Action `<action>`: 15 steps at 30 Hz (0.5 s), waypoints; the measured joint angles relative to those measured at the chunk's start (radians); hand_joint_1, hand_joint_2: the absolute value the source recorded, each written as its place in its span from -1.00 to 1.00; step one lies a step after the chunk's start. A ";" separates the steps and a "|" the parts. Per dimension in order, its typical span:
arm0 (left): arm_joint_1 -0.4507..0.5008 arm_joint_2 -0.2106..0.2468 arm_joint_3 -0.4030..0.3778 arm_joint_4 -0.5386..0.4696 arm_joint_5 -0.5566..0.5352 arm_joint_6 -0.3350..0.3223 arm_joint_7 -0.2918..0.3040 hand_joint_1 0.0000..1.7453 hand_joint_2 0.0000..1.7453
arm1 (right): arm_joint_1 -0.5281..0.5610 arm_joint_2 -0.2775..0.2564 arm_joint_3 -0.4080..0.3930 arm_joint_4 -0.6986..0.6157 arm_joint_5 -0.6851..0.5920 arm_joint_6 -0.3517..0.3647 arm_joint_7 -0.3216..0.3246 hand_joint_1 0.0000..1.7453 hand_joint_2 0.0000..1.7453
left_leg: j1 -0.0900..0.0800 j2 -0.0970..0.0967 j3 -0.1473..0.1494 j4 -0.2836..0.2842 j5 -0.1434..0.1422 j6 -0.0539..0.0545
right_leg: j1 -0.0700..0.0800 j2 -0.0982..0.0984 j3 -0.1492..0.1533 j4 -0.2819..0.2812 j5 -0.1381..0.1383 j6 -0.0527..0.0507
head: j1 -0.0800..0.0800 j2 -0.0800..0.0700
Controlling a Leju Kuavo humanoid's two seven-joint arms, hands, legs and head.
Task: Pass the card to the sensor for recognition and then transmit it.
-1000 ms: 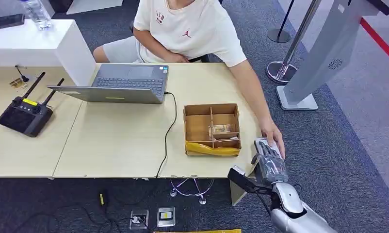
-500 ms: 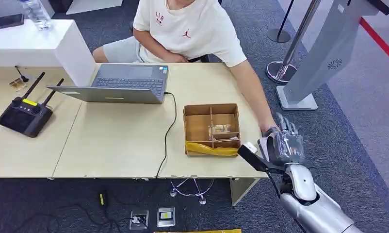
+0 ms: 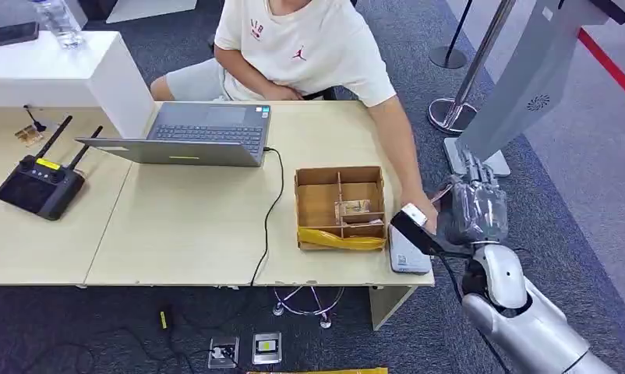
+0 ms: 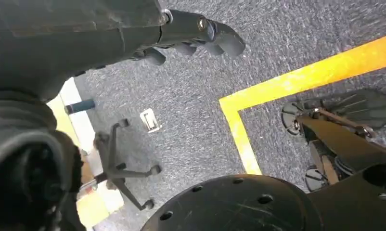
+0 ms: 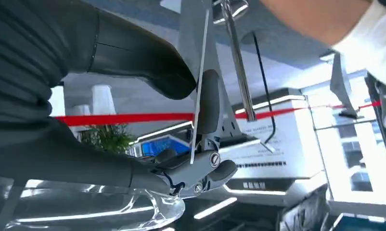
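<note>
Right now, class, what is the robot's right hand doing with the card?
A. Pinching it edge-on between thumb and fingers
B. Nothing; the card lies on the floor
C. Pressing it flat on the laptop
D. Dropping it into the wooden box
A: the right wrist view shows the thin card held edge-on between thumb and fingers of the right hand, raised off the table.

One person [image 3: 305,43] sits behind one table [image 3: 192,234]. On it are one open laptop [image 3: 192,136], one wooden compartment box [image 3: 340,204], one black controller with two antennas [image 3: 40,183], and one small grey sensor [image 3: 409,253]. One water bottle [image 3: 58,19] stands on the white block. Two stanchion posts [image 3: 481,54] stand on the carpet. One thin card [image 5: 199,77] is edge-on.
</note>
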 joint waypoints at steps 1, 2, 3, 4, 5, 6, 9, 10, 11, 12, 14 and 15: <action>0.000 0.000 0.003 0.000 -0.003 0.000 0.000 -1.00 -1.00 | -0.008 -0.003 -0.005 -0.011 0.007 0.005 0.004 1.00 1.00 | 0.000 0.000 0.000 0.000 0.000 0.000 | 0.000 0.000 0.000 0.000 0.000 0.000 | 0.000 0.000; 0.000 0.000 0.006 0.000 -0.005 0.000 -0.001 -1.00 -1.00 | -0.016 -0.006 -0.006 -0.021 0.009 0.009 0.009 1.00 1.00 | 0.000 0.000 0.000 0.000 0.000 0.000 | 0.000 0.000 0.000 0.000 0.000 0.000 | 0.000 0.000; 0.000 0.000 0.008 0.000 -0.008 0.000 -0.002 -1.00 -1.00 | -0.022 -0.009 -0.007 -0.030 0.012 0.015 0.013 1.00 1.00 | 0.000 0.000 0.000 0.000 0.000 0.000 | 0.000 0.000 0.000 0.000 0.000 0.000 | 0.000 0.000; 0.001 0.000 0.008 0.000 -0.011 0.000 -0.004 -1.00 -1.00 | -0.027 -0.013 -0.010 -0.040 0.016 0.018 0.013 1.00 1.00 | 0.000 0.000 0.000 0.000 0.000 0.000 | 0.000 0.000 0.000 0.000 0.000 0.000 | 0.000 0.000; 0.001 0.000 0.008 0.000 -0.013 0.000 -0.005 -1.00 -1.00 | -0.033 -0.017 -0.012 -0.052 0.021 0.023 0.016 1.00 1.00 | 0.000 0.000 0.000 0.000 0.000 0.000 | 0.000 0.000 0.000 0.000 0.000 0.000 | 0.000 0.000; 0.001 0.000 0.008 0.000 -0.014 0.000 -0.007 -1.00 -1.00 | -0.036 -0.021 -0.014 -0.062 0.024 0.024 0.019 1.00 1.00 | 0.000 0.000 0.000 0.000 0.000 0.000 | 0.000 0.000 0.000 0.000 0.000 0.000 | 0.000 0.000; 0.001 0.000 0.008 0.000 -0.020 0.000 -0.008 -1.00 -1.00 | -0.039 -0.029 -0.022 -0.085 0.025 0.030 0.027 1.00 1.00 | 0.000 0.000 0.000 0.000 0.000 0.000 | 0.000 0.000 0.000 0.000 0.000 0.000 | 0.000 0.000; 0.001 0.000 0.008 0.000 -0.020 0.000 -0.008 -1.00 -1.00 | -0.040 -0.031 -0.022 -0.091 0.025 0.031 0.030 1.00 1.00 | 0.000 0.000 0.000 0.000 0.000 0.000 | 0.000 0.000 0.000 0.000 0.000 0.000 | 0.000 0.000; 0.001 0.000 0.008 0.000 -0.021 0.000 -0.008 -1.00 -1.00 | -0.040 -0.034 -0.024 -0.096 0.026 0.032 0.031 1.00 1.00 | 0.000 0.000 0.000 0.000 0.000 0.000 | 0.000 0.000 0.000 0.000 0.000 0.000 | 0.000 0.000; 0.001 0.000 0.008 0.000 -0.023 0.000 -0.008 -1.00 -1.00 | -0.040 -0.034 -0.027 -0.102 0.029 0.035 0.031 1.00 1.00 | 0.000 0.000 0.000 0.000 0.000 0.000 | 0.000 0.000 0.000 0.000 0.000 0.000 | 0.000 0.000; 0.001 0.000 0.008 0.000 -0.027 0.000 -0.008 -1.00 -1.00 | -0.044 -0.034 -0.028 -0.111 0.039 0.041 0.032 1.00 1.00 | 0.000 0.000 0.000 0.000 0.000 0.000 | 0.000 0.000 0.000 0.000 0.000 0.000 | 0.000 0.000; 0.001 0.000 0.008 0.000 -0.029 0.000 -0.008 -1.00 -1.00 | -0.046 -0.035 -0.028 -0.116 0.043 0.046 0.032 1.00 1.00 | 0.000 0.000 0.000 0.000 0.000 0.000 | 0.000 0.000 0.000 0.000 0.000 0.000 | 0.000 0.000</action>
